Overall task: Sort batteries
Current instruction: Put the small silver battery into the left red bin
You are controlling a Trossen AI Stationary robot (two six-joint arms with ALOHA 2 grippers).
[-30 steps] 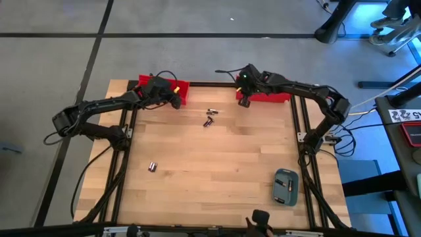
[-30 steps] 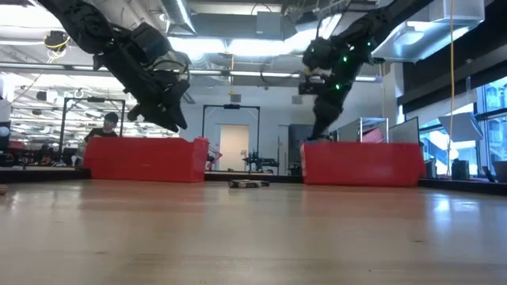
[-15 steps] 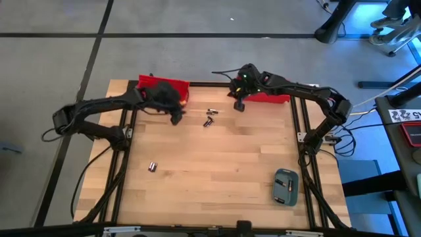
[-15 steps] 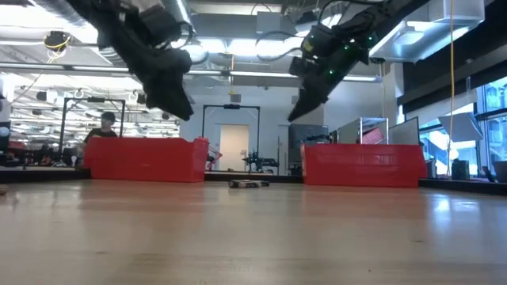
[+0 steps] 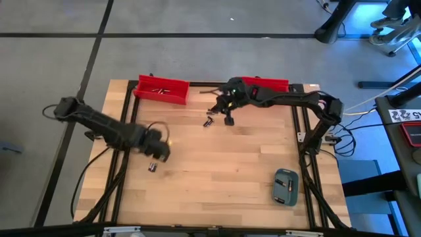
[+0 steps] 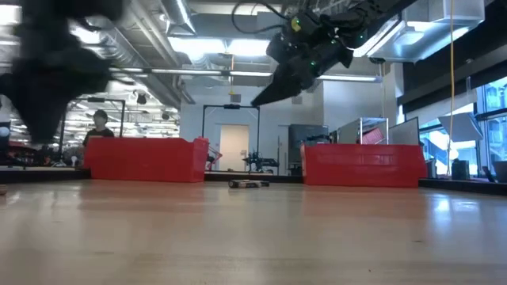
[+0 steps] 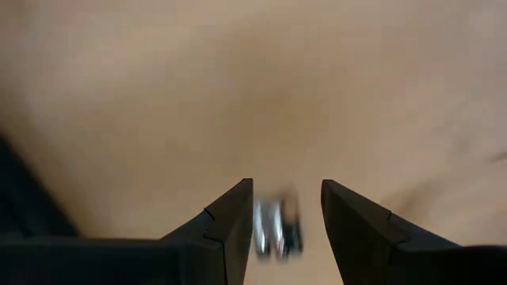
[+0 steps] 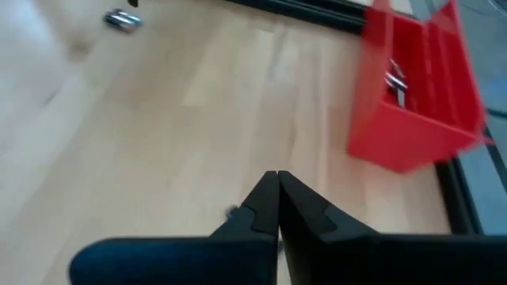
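Note:
Two small groups of batteries lie on the wooden table: one near the far middle [image 5: 209,118] [image 6: 247,184], one toward the near left [image 5: 152,166]. My left gripper [image 5: 158,153] hangs open above the near-left pair, which shows between its fingers [image 7: 273,229] without touching them. My right gripper [image 5: 228,120] [image 8: 277,178] is shut and raised off the table [image 6: 265,96], just right of the far-middle group. More batteries lie in the left red bin [image 8: 394,79].
Two red bins stand at the far edge, the left one [image 5: 162,90] [image 6: 145,160] and the right one [image 5: 264,83] [image 6: 362,165]. A grey-blue case [image 5: 285,186] lies near the near right corner. Black frame rails run along the table's sides. Bare wood spans the middle.
My left gripper has swung away from the left red bin toward the near edge and now hangs over the near-left batteries. My right gripper has left the right red bin, moving toward the table's left and near, to beside the far-middle batteries. The batteries have not moved.

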